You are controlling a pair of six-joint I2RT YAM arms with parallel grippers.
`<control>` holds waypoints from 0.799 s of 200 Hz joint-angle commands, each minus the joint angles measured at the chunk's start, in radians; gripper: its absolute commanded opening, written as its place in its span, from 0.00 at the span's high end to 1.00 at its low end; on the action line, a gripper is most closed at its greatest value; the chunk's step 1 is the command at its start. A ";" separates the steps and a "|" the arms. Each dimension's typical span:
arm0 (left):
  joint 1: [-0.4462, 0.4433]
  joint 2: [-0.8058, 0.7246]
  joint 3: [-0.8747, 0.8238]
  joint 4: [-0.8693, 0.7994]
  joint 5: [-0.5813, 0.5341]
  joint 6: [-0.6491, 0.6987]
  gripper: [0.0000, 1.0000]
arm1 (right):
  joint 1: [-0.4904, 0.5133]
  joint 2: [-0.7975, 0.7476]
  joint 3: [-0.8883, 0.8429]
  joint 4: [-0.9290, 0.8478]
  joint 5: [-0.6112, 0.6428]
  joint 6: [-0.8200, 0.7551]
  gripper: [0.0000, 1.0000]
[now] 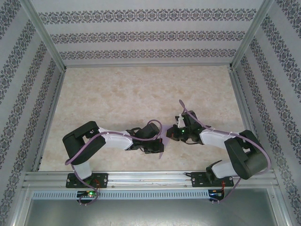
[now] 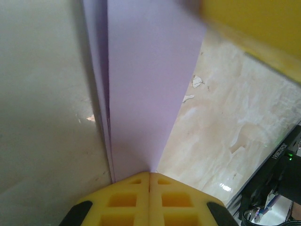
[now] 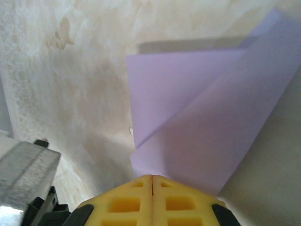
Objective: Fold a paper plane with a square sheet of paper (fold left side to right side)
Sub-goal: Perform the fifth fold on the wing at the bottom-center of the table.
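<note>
A folded lavender sheet of paper [image 2: 146, 84] runs up from the tip of my left gripper [image 2: 149, 173]. Its layered edges show along its left side. The yellow jaws are shut on its near end. In the right wrist view the same paper [image 3: 211, 132] shows one flap folded over at an angle, and my right gripper [image 3: 152, 176] is shut on its lower edge. From above, the left gripper [image 1: 160, 142] and right gripper [image 1: 173, 134] meet tip to tip near the table's front middle, and the paper shows between them. A yellow finger [image 2: 254, 33] of the right gripper reaches into the left wrist view.
The marbled tabletop [image 1: 141, 94] stretches away behind the arms. Patterned walls and metal posts close in three sides. An aluminium rail [image 1: 150, 176] carries both arm bases along the near edge. Part of the right arm's black body [image 2: 282, 165] sits close by.
</note>
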State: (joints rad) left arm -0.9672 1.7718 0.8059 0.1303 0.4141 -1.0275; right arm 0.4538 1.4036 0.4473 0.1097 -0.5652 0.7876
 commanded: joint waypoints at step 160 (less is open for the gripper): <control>0.002 0.012 -0.067 -0.256 -0.110 0.045 1.00 | -0.099 0.150 0.044 0.049 -0.030 -0.118 1.00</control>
State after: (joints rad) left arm -0.9672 1.7496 0.8070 0.0715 0.3649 -1.0000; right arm 0.4019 1.5215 0.4561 0.1722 -0.6308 0.7395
